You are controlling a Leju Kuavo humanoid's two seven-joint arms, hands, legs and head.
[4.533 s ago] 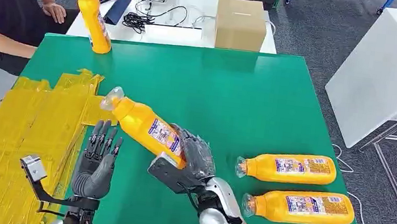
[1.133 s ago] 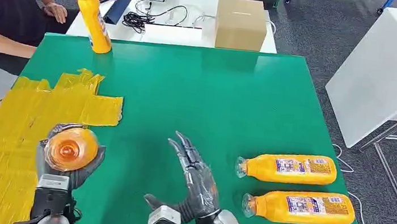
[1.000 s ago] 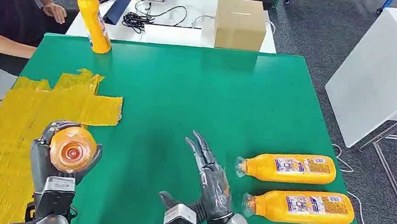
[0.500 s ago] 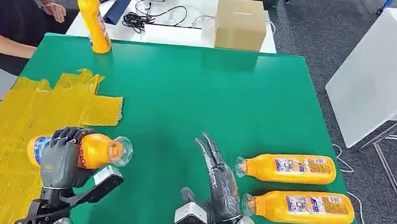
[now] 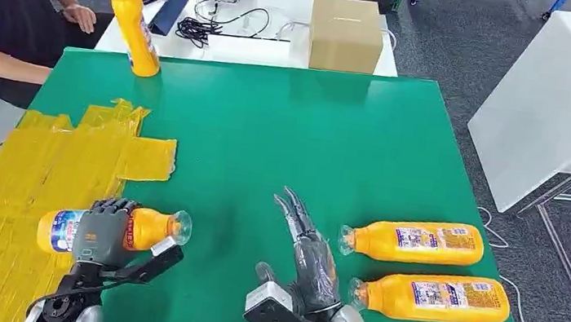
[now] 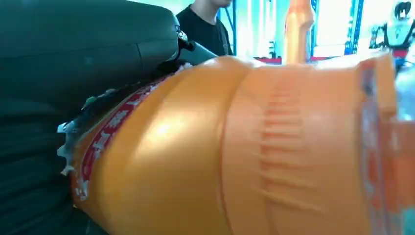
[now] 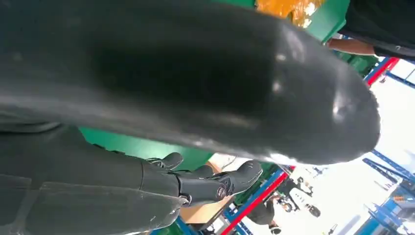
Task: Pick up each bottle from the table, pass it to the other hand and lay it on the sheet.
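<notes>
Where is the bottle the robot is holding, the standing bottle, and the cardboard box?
held bottle (image 5: 144,227), head view, orange shoulder beside the left hand
standing bottle (image 5: 136,28), head view, middle of its body
cardboard box (image 5: 345,43), head view, front face

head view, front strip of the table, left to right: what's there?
yellow sheet → bottle held in the left hand → open right hand → two bottles lying side by side, one just behind the other.
</notes>
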